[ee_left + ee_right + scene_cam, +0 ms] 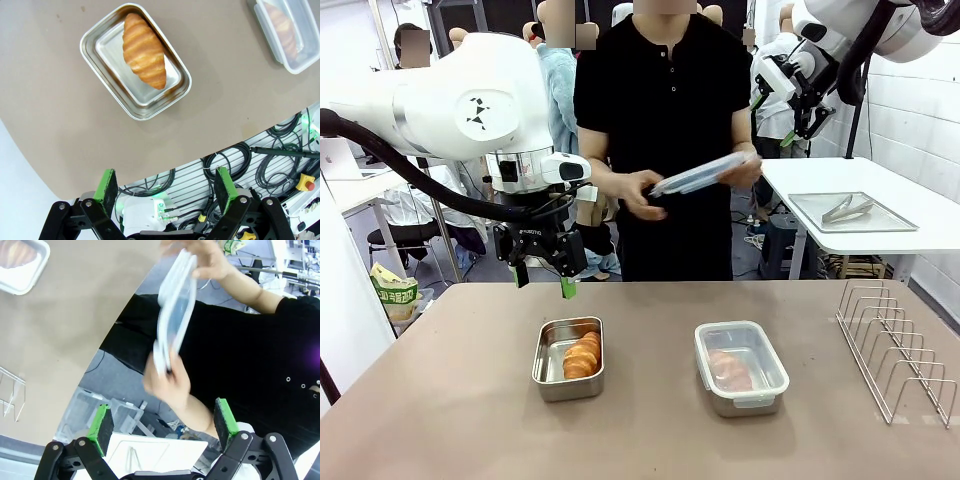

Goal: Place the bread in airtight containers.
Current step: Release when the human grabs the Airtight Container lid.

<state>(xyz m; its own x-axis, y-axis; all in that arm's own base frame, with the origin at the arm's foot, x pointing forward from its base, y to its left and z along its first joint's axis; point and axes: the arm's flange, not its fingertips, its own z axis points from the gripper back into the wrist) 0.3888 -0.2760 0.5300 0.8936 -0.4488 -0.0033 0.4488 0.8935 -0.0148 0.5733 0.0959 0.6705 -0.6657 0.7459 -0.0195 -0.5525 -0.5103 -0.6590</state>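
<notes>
My left gripper (544, 279) hangs in the air over the far side of the brown table (460, 400). Its two green fingers (107, 184) are spread wide apart and there is nothing between them. Just below my left gripper and a bit nearer to me sits a shiny steel pan (567, 358) with no lid. One golden bread roll (582, 355) lies inside that pan, slanted toward one side. From my left wrist I see the same roll (144, 50) lying corner to corner in the pan (100, 65), well ahead of my fingers.

Farther off to the right of my left gripper stands the second pan (741, 367). It has a clear lid snapped on top, and I can see another roll (730, 368) through the lid.

My right gripper (162, 426) is up high, away from the table. Its green fingers (100, 426) are wide apart too and it has hold of nothing. Right in front of it, the person in the black shirt holds a clear lid (175, 315) with both hands (167, 382), one at each end. In the front view that lid (703, 173) is tilted and held above the table's far edge.

A wire rack (900, 350) stands on the table, far to the right.
</notes>
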